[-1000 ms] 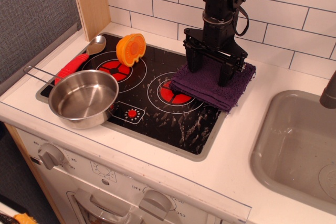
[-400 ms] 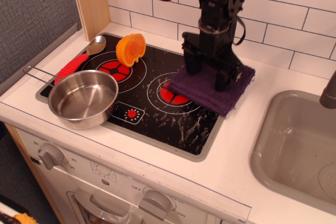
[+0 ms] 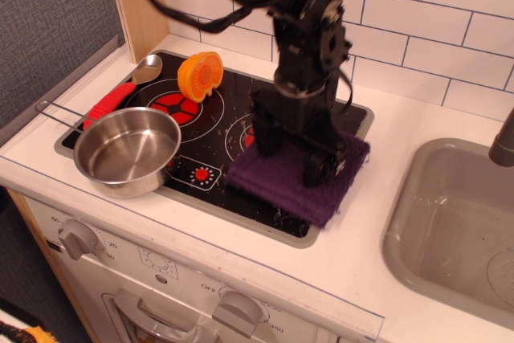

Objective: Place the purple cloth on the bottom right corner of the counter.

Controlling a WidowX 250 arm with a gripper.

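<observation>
At the left of the bench nothing has stirred: the steel pot sits at the stovetop's front-left corner, with the red-handled spoon and the orange toy behind it, all where they were a second ago. The change is in the middle. The gripper, its fingers spread wide and pressing down on the purple cloth rather than pinching it, has dragged the cloth from the back right of the stovetop toward the front edge. The cloth now covers the stovetop's front-right part (the right burner, half hidden before, now shows only its left rim). That looks like real progress, yet the cloth lies on the black glass, not on the white corner beside the sink. The slide probably carries on forward and leftward.
</observation>
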